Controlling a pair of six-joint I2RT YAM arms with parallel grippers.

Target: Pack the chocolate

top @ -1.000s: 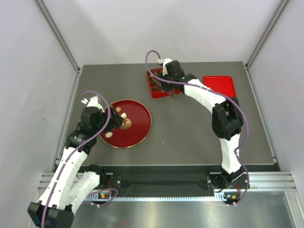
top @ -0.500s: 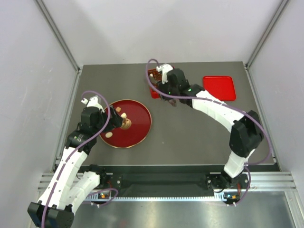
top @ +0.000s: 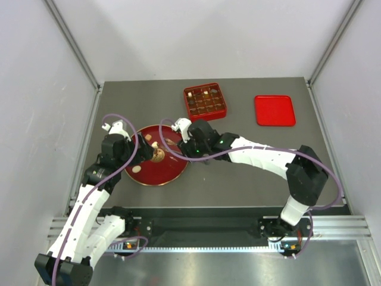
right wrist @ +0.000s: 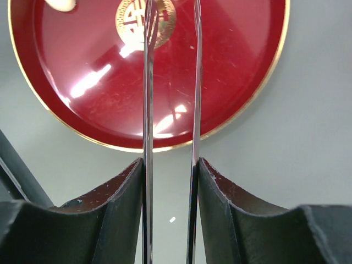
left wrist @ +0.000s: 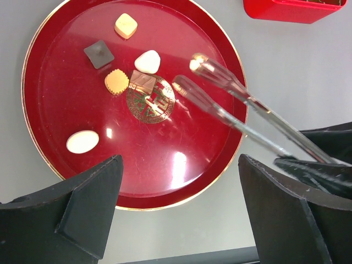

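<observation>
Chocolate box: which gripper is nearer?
Right. Right gripper, holding tongs, is at the plate's right edge, just near-side of the chocolate box; left gripper is over the plate's left edge, farther.

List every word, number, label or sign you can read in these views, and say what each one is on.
No text in these views can be read.
Gold emblem at the centre of the red plate: a round seal with marks inside, too blurred to read.

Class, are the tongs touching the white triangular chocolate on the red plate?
Apart. The left wrist view shows bare red plate between the tongs and that white chocolate.
</observation>
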